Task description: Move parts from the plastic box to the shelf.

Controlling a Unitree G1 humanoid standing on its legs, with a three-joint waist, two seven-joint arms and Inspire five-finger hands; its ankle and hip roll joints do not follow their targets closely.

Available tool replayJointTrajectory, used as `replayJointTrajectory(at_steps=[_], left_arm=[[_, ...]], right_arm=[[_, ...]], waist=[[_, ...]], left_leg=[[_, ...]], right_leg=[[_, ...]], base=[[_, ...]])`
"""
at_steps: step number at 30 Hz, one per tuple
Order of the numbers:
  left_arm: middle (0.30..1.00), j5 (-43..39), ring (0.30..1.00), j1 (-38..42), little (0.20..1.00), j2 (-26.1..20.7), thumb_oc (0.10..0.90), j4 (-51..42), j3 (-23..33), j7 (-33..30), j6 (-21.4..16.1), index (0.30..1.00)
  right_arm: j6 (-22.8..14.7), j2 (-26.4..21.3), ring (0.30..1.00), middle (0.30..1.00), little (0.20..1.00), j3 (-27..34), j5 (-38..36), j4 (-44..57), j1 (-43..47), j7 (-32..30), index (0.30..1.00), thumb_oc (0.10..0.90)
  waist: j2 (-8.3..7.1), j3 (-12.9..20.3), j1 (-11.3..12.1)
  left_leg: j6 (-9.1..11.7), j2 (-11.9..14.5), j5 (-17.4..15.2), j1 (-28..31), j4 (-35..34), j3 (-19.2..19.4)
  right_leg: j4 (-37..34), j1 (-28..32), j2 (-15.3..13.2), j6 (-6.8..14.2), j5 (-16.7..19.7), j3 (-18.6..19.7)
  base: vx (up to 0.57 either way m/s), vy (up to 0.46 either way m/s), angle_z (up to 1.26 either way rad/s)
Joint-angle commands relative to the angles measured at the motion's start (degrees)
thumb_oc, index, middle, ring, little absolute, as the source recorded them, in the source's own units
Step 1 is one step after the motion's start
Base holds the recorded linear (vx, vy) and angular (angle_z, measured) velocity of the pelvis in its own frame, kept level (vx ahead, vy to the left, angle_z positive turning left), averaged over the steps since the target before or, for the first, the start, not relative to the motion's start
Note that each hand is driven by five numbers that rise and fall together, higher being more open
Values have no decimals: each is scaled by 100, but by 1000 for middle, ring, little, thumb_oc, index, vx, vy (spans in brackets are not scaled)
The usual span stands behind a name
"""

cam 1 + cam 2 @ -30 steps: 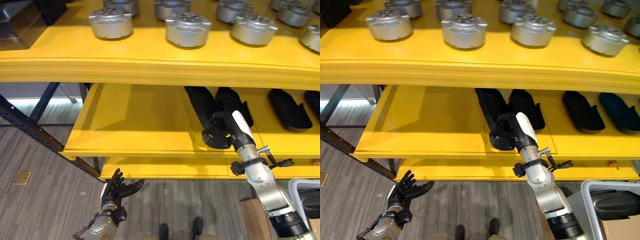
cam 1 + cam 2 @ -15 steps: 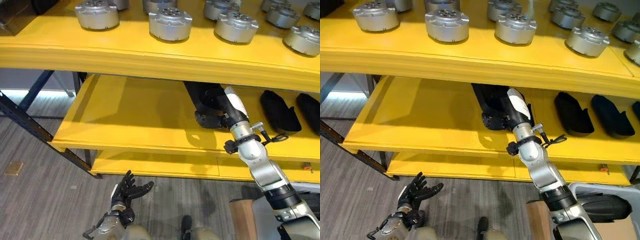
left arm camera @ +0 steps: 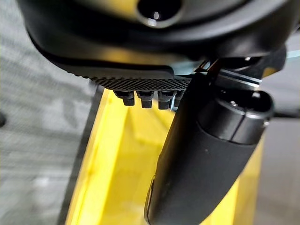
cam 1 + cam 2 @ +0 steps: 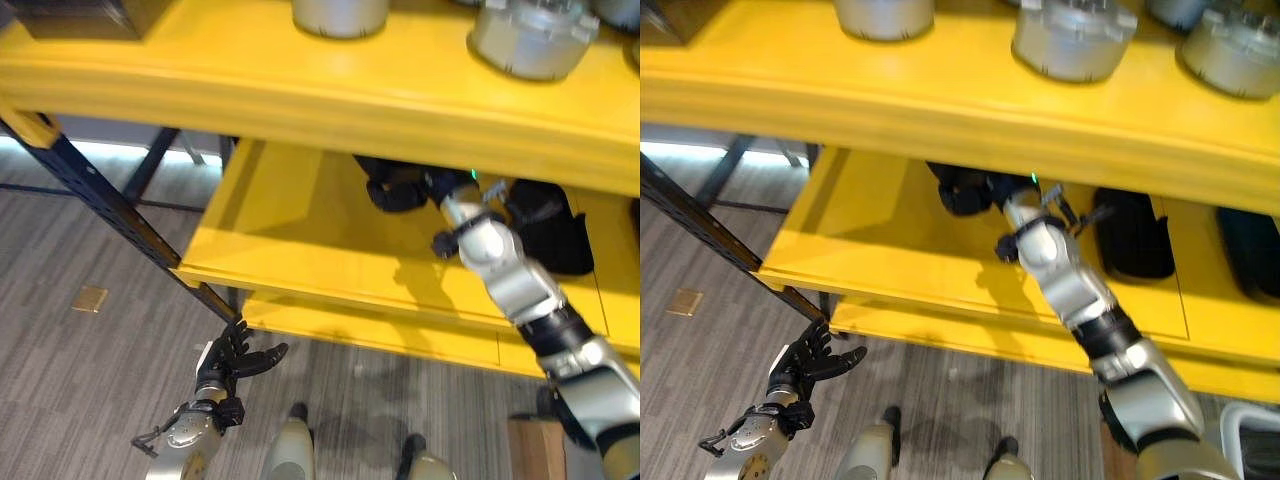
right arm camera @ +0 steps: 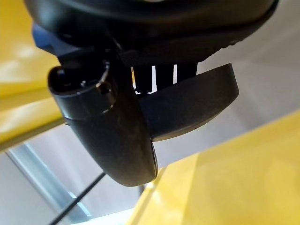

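Note:
My right hand (image 4: 398,190) reaches under the top board onto the middle level of the yellow shelf (image 4: 300,250). It is shut on a black moulded part (image 5: 201,103), pinched between thumb and fingers in the right wrist view. The part sits deep on the shelf, left of the other black parts (image 4: 1130,235). My left hand (image 4: 228,362) hangs low over the floor in front of the shelf, open and holding nothing. A corner of the pale plastic box (image 4: 1245,420) shows at the lower right.
Round silver metal parts (image 4: 525,35) stand on the top board (image 4: 250,85). A dark blue upright (image 4: 110,205) slants down at the shelf's left end. The left half of the middle level is bare yellow board. Grey plank floor lies below.
The camera has moved in closer to the shelf. My right hand has pushed the black part further back on the middle level. The left hand stays low and open.

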State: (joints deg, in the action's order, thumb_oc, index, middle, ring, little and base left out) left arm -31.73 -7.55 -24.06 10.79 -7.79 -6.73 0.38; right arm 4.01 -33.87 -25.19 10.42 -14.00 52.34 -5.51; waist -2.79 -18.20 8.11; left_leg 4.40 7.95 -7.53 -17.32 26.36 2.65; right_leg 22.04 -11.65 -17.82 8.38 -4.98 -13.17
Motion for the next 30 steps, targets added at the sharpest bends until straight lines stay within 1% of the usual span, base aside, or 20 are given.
replayJointTrajectory(at_steps=[1, 5, 6, 11, 12, 14, 15, 16, 19, 21, 27, 30], left_arm=[[1000, -265, 1000, -11, 1000, -284, 900, -653, 2, 42, -579, 1000], [1000, -366, 1000, 11, 1000, -276, 900, -675, -76, 5, -625, 1000], [1000, -366, 1000, 17, 1000, -269, 900, -674, -73, 4, -626, 1000], [1000, -493, 1000, 48, 1000, -261, 900, -704, -114, -17, -681, 1000], [1000, -559, 1000, 46, 1000, -258, 900, -727, -138, -16, -717, 1000], [1000, -584, 1000, 59, 1000, -274, 900, -759, -156, -8, -724, 1000], [1000, -584, 1000, 59, 1000, -274, 900, -759, -156, -8, -724, 1000], [1000, -617, 1000, 95, 1000, -309, 900, -779, -193, -7, -742, 1000], [1000, -633, 1000, 130, 1000, -327, 900, -777, -205, -29, -750, 1000], [1000, -652, 1000, 195, 1000, -334, 900, -757, -248, -64, -765, 1000], [1000, -718, 1000, 241, 1000, -307, 900, -773, -280, -122, -799, 1000], [1000, -723, 1000, 287, 1000, -310, 900, -730, -317, -136, -806, 1000]], right_arm=[[-305, -478, 300, 300, 300, 262, -182, 192, 1019, -516, 300, 400], [-234, -594, 300, 300, 300, -30, -270, -582, 1646, -588, 300, 400], [-243, -594, 300, 300, 300, -47, -275, -601, 1670, -592, 300, 400], [-157, -710, 300, 300, 300, -380, -387, -1617, 2136, -618, 300, 400], [-129, -680, 300, 300, 300, -498, -429, -2008, 2297, -622, 300, 400], [-114, -624, 300, 300, 300, -543, -489, -2391, 2350, -623, 300, 400], [-115, -624, 300, 300, 300, -543, -489, -2392, 2351, -623, 300, 400], [-58, -519, 300, 300, 300, -658, -504, -2745, 2444, -550, 300, 400], [-51, -419, 300, 300, 300, -694, -529, -2928, 2483, -554, 300, 400], [-45, -221, 300, 300, 300, -709, -538, -3167, 2459, -552, 300, 400], [-40, -6, 300, 300, 300, -630, -586, -3397, 2451, -649, 300, 400], [-45, 89, 300, 300, 300, -714, -503, -3600, 2482, -622, 300, 400]], waist=[[24, 295, -24], [75, 170, 3], [79, 170, 1], [135, 20, 7], [171, -17, 13], [191, -45, 21], [191, -44, 20], [223, -78, 25], [238, -77, 12], [262, -95, 24], [298, -99, 35], [321, -141, 70]], left_leg=[[181, 401, -136, -388, 414, -275], [158, 391, -335, -706, 893, -359], [159, 392, -347, -728, 919, -360], [144, 396, -524, -1079, 1395, -478], [131, 389, -561, -1139, 1475, -495], [119, 363, -584, -1232, 1573, -530], [119, 363, -585, -1233, 1573, -530], [108, 339, -620, -1347, 1655, -567], [98, 317, -636, -1422, 1705, -602], [83, 290, -670, -1521, 1808, -644], [56, 247, -702, -1659, 1906, -715], [32, 192, -717, -1744, 1968, -751]], right_leg=[[792, -69, -137, -41, -583, 77], [1363, -476, -186, -124, -838, 207], [1391, -501, -188, -124, -851, 215], [1919, -896, -182, -207, -1076, 337], [2032, -1031, -187, -223, -1113, 378], [2123, -1126, -187, -237, -1140, 388], [2124, -1127, -187, -237, -1140, 388], [2228, -1247, -193, -247, -1183, 404], [2269, -1303, -191, -254, -1200, 417], [2385, -1398, -182, -260, -1261, 406], [2495, -1500, -185, -277, -1317, 402], [2554, -1553, -217, -275, -1314, 377]], base=[[-91, 16, 1], [-92, 13, -7], [-76, 8, 5], [-78, -13, 0], [-76, -13, 0], [-50, -6, -5], [-61, -7, -5], [-47, -5, 1], [-19, -1, 0], [-16, -8, 1], [-22, 1, 6], [-28, 2, 5]])
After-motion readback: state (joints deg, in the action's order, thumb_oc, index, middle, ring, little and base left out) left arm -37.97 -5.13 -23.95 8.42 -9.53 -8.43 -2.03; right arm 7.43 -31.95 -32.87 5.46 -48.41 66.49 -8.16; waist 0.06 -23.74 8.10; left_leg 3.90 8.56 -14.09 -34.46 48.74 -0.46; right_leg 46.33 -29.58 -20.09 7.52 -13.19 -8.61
